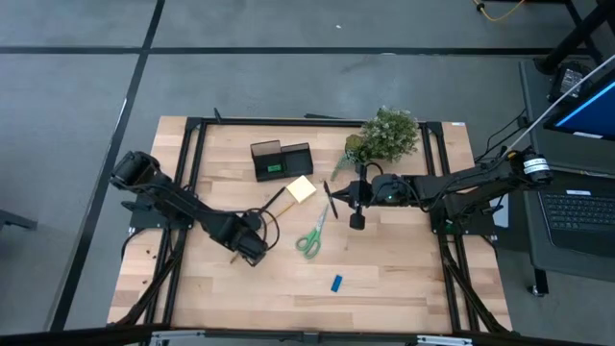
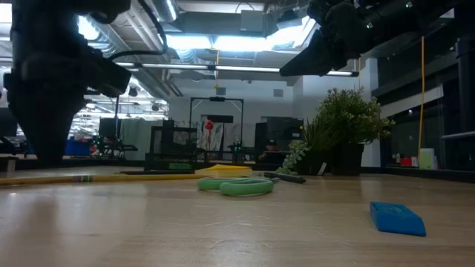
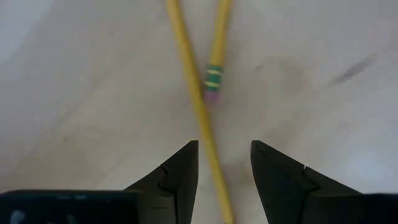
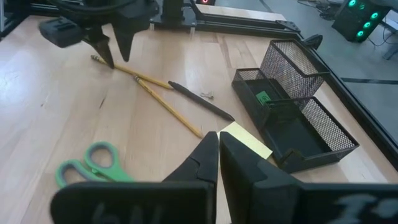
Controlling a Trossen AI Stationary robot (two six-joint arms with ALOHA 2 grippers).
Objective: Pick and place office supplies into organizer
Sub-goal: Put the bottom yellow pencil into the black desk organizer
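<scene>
My left gripper [image 3: 224, 165], fingers part open, straddles the pencil [image 3: 198, 106]; thin, stiff, it may roll, so I grip mid-shaft. Right gripper [image 4: 219, 155] closed.

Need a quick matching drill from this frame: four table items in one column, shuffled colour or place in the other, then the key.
Items
1. scissors
2. sticky-note pad
3. small blue piece
4. organizer

Descriptions
A. black mesh box beside the plant, a green item inside
B. yellow, lying just in front of the mesh box
C. green handles, near the table's middle
D. alone toward the front edge, away from both arms

Pairs: 1-C, 2-B, 3-D, 4-A
</scene>
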